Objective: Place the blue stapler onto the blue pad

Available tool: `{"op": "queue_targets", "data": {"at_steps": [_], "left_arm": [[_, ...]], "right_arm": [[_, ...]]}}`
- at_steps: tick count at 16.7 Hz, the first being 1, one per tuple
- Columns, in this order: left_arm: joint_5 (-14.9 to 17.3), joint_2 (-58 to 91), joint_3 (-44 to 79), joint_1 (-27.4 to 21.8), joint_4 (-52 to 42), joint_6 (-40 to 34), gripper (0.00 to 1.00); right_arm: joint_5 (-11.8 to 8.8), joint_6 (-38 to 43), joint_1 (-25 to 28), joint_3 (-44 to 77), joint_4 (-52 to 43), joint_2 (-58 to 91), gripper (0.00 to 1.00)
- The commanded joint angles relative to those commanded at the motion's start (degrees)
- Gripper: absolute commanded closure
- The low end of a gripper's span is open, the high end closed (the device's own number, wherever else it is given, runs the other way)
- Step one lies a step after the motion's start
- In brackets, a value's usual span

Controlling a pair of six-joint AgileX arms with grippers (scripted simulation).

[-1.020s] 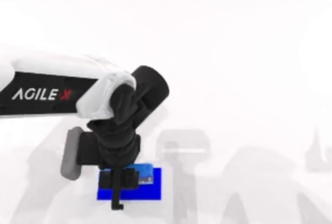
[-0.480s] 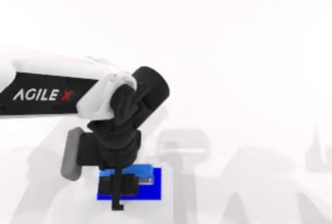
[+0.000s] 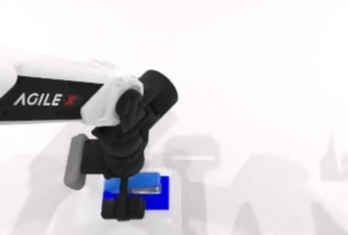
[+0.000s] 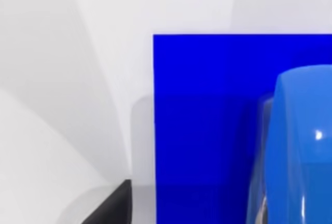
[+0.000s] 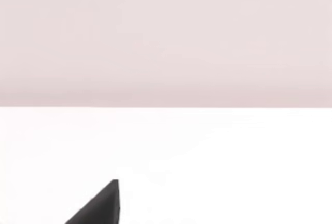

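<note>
The blue stapler (image 3: 143, 183) lies flat on the blue pad (image 3: 162, 199), near the pad's far edge. My left gripper (image 3: 124, 209) hangs open over the pad's left part, its fingers still on either side of the stapler and holding nothing. In the left wrist view the stapler (image 4: 301, 151) rests on the pad (image 4: 207, 120), and only one dark fingertip (image 4: 113, 207) shows, off the pad's side. My right arm is out of the top view; its wrist view shows one dark fingertip (image 5: 101, 206) over bare white table.
The white table (image 3: 244, 82) surrounds the pad. The left arm's black wrist (image 3: 122, 148) and gripper cover the pad's left part.
The left gripper has let go of the stapler, its near finger opening toward the table's near edge. The stapler stays on the pad, more of it uncovered.
</note>
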Motion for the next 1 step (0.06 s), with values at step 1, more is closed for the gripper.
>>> {"op": "queue_targets", "data": {"at_steps": [1], "left_arm": [[0.0, 0.0, 0.0, 0.0, 0.0, 0.0, 0.0]], "right_arm": [[0.0, 0.0, 0.0, 0.0, 0.0, 0.0, 0.0]]}}
